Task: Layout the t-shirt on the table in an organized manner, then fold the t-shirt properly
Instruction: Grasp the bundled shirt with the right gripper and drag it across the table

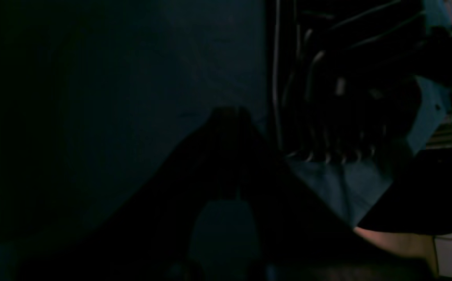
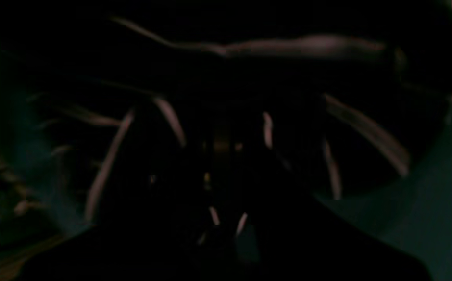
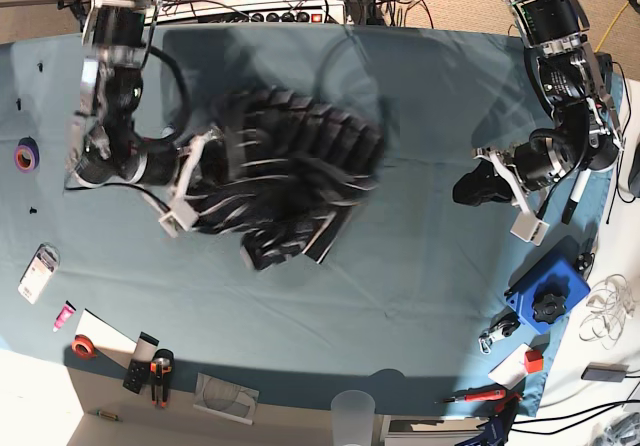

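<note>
Now bunched in a soft, floppy heap on the table, the shirt, blurred and right against the right gripper. Jaws look shut on the cloth. Left gripper shut on nothing, well apart from the heap. Light and limp, likely to sag and slide. Best to grab at a hem or the shoulders, not the middle.

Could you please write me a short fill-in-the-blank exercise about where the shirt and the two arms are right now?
1. The t-shirt lies ____ rather than spread flat.
2. The cloth covering the table is ____ in colour.
3. The right gripper is shut on the ____.
4. The left gripper holds ____.

Missing words: bunched up; teal-blue; t-shirt; nothing
</note>
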`<state>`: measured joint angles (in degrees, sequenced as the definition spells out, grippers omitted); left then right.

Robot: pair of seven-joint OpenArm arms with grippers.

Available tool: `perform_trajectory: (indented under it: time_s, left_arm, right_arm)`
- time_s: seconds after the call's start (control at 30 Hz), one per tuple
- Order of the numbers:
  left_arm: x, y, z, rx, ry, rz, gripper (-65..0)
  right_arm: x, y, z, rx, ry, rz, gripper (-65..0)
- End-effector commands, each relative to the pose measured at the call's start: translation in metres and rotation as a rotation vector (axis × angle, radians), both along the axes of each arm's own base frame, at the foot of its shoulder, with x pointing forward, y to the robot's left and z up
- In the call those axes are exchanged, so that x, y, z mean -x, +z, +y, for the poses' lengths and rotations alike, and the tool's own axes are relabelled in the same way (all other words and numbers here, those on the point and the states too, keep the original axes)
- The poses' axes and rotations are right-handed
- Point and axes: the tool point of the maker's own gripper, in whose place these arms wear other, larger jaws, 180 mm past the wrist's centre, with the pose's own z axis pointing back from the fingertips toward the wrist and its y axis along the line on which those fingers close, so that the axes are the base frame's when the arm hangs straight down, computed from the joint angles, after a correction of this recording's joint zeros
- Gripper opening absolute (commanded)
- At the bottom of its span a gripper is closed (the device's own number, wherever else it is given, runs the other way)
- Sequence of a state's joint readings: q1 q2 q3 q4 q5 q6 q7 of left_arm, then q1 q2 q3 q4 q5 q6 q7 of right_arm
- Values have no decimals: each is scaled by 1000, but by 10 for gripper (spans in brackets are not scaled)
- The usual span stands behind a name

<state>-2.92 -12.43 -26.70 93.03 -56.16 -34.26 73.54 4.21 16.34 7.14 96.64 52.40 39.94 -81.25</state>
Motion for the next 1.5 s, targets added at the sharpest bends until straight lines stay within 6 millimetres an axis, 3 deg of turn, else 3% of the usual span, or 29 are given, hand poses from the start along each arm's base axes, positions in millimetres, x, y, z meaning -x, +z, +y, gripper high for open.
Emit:
perform_trajectory:
  time_s: [0.0, 0.2, 0.3, 0.4, 0.6, 0.67, 0.83, 0.97, 1.17, 1.47]
  left_arm:
    - [-10, 18, 1, 15, 3, -65, -650]
    - [-9, 17, 1, 15, 3, -63, -650]
    - [-9, 17, 1, 15, 3, -63, -650]
    - [-10, 17, 2, 14, 3, -63, -650]
    - [-9, 16, 1, 14, 3, -60, -650]
    - [-9, 16, 1, 14, 3, -60, -650]
    - [-8, 16, 1, 14, 2, -59, -650]
    - [-8, 16, 1, 14, 2, -59, -650]
    - [-9, 16, 1, 14, 3, -60, -650]
    - [-9, 17, 1, 15, 3, -62, -650]
  right_arm:
    - [-2, 14, 4, -37, 10, -48, -650]
    - [35, 10, 21, -119, 50, -8, -650]
    - [35, 23, 27, -117, 73, -54, -650]
    - [35, 24, 29, -124, 74, -56, -650]
    - [34, 43, 41, -237, 96, -85, -650]
    - [21, 41, 24, -150, 50, -110, -650]
    - [-41, 58, -43, 39, -206, -333, -650]
    - [-68, 29, -64, 71, -281, -281, -650]
    - [-69, -21, -35, 91, -180, -109, -650]
    - [-25, -22, 44, 119, 150, -5, -650]
